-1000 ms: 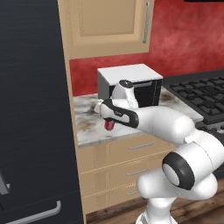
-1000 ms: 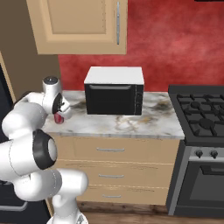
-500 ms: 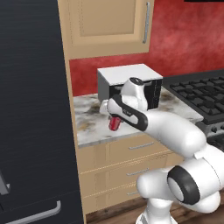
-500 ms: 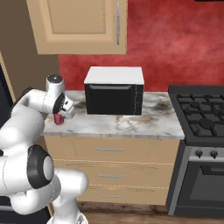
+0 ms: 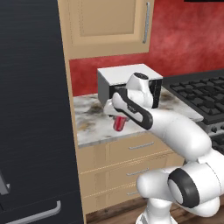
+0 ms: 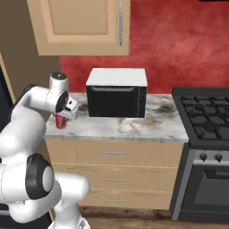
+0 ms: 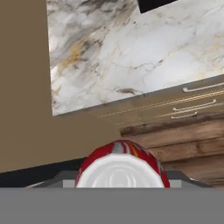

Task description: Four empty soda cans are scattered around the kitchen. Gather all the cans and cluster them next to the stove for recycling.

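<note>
Presently, items are recorded from left to right.
Red can [image 6: 60,121]: 1 can, held upright, in front of the left end of the marble counter [image 6: 134,127], out over the floor.
Gripper [image 5: 116,116]: clenched on the can from above.
Microwave [image 6: 117,92]: standing between can and stove [image 6: 203,121], which is well apart.
Risk: the can could be knocked loose against the microwave during carriage; a slip is judged possible if swung fast.

Red soda can [image 7: 121,168] with silver top low in frame; beyond it marble counter [image 7: 131,52], wood drawers [image 7: 183,105], plank floor [image 7: 183,140].
</note>
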Controlling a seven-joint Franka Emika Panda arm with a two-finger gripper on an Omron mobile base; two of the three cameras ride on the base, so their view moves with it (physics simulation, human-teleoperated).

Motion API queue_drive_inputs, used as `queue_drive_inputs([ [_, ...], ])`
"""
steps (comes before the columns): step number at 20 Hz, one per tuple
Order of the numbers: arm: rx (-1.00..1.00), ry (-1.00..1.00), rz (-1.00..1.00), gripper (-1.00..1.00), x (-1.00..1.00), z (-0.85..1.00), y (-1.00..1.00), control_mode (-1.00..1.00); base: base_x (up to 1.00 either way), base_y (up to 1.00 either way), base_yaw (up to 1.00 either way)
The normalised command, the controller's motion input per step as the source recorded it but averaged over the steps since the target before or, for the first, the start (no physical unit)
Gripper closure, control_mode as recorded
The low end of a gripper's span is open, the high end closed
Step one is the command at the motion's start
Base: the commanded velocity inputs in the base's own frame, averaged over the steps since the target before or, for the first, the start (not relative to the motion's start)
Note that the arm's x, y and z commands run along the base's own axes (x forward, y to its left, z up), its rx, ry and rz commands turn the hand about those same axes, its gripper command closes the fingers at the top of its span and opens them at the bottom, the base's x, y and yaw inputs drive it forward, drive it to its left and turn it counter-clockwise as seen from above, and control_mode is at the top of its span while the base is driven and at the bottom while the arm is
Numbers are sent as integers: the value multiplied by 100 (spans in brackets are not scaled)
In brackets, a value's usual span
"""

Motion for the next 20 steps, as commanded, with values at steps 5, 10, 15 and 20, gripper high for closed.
queue_drive_inputs([
  [5, -9, 4, 6, 100, -12, 2, -9, -100, 0, 0, 0],
  [10, -20, 0, 4, 100, -3, 0, -10, -100, 0, 0, 0],
  [15, -28, -2, 0, 100, 0, 0, -9, -100, 0, 0, 0],
  [20, -14, -2, 0, 100, -1, 0, -16, -100, 0, 0, 0],
])
